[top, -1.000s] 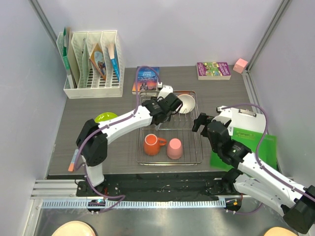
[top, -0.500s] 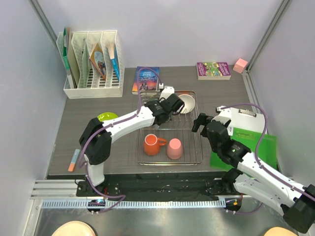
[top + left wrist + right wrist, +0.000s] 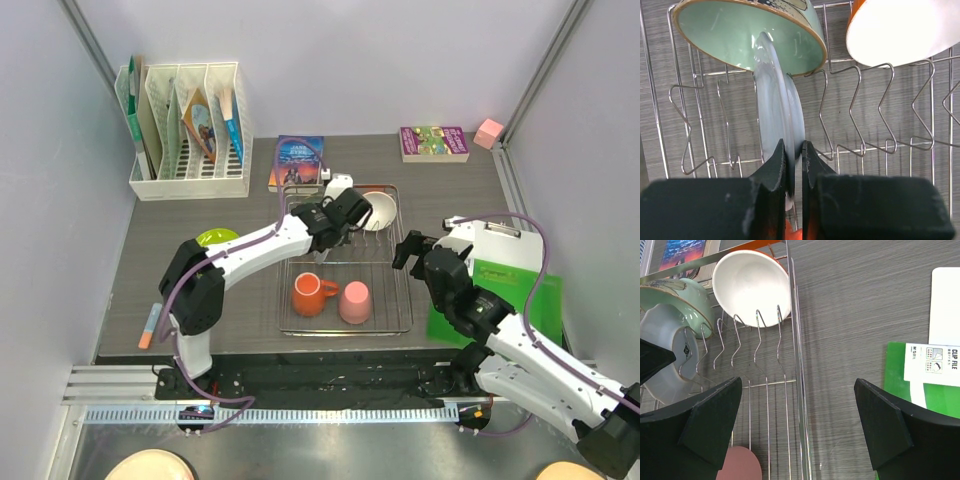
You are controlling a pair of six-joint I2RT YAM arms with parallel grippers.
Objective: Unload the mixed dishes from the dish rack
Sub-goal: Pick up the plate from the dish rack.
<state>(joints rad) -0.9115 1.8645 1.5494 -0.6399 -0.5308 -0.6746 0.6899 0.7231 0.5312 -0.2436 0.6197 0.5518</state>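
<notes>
Left gripper (image 3: 794, 148) pinched on a white plate (image 3: 774, 100) in the dish rack (image 3: 799, 365); right gripper (image 3: 798, 416) spread wide.

The left claw's two fingers were pressed together on the lower edge of the plate, which stood on edge between the rack's tines. Just beyond the fingertips a pale green bowl (image 3: 740, 35) leaned over the plate's top, and a cream-white bowl (image 3: 900, 30) sat further to that claw's right. The right claw hung over the rack's right rim, holding nothing. The orange mug (image 3: 310, 294) and pink cup (image 3: 353, 302) sat in the rack behind the left claw, toward the arm bases. A lime-green plate (image 3: 214, 238) lay on the table (image 3: 160, 262), well off to that claw's left.
</notes>
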